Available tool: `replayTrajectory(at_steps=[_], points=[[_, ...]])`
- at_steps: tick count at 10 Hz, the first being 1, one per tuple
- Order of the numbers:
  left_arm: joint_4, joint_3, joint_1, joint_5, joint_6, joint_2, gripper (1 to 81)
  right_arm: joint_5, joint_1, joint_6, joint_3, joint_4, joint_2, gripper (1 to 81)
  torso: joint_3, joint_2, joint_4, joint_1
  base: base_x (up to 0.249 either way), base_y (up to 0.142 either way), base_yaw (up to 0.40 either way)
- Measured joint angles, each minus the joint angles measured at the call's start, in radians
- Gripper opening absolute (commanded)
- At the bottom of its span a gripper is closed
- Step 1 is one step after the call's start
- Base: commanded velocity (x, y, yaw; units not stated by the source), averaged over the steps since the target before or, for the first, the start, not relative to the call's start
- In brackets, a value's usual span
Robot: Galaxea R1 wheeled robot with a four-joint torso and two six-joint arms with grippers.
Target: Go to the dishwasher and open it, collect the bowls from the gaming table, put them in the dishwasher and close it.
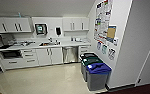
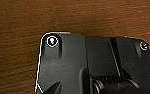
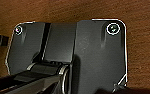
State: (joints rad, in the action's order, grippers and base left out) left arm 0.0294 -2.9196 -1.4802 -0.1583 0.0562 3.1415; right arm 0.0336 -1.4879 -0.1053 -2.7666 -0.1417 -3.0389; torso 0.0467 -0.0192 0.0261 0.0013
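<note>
The dishwasher [image 1: 69, 54] stands shut under the white counter [image 1: 66, 45] at the far side of a small kitchen, its silver-grey front set between white cabinet doors. It lies ahead of me across the pale floor [image 1: 46, 80]. The bowls and the gaming table are out of view. In both wrist views the robot's dark plate hangs over a brown, wood-grained surface [image 2: 66, 17] [image 3: 66, 10].
A sink [image 1: 49, 44] sits in the counter left of the dishwasher, and a dark oven [image 1: 11, 53] is at the far left. Three bins, the nearest blue-lidded [image 1: 98, 75], line the right wall below posters [image 1: 104, 22]. A white wall corner [image 1: 123, 50] juts out at right.
</note>
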Motion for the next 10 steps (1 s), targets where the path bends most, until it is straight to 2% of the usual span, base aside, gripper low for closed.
replayTrajectory(at_steps=[10], points=[[0.0,0.0,0.0,0.0,0.0,-0.003,81.1,0.0,-0.003,0.0,0.0,0.0,0.0,81.1,0.0,0.0,0.0,0.0,0.148,0.066,0.0]])
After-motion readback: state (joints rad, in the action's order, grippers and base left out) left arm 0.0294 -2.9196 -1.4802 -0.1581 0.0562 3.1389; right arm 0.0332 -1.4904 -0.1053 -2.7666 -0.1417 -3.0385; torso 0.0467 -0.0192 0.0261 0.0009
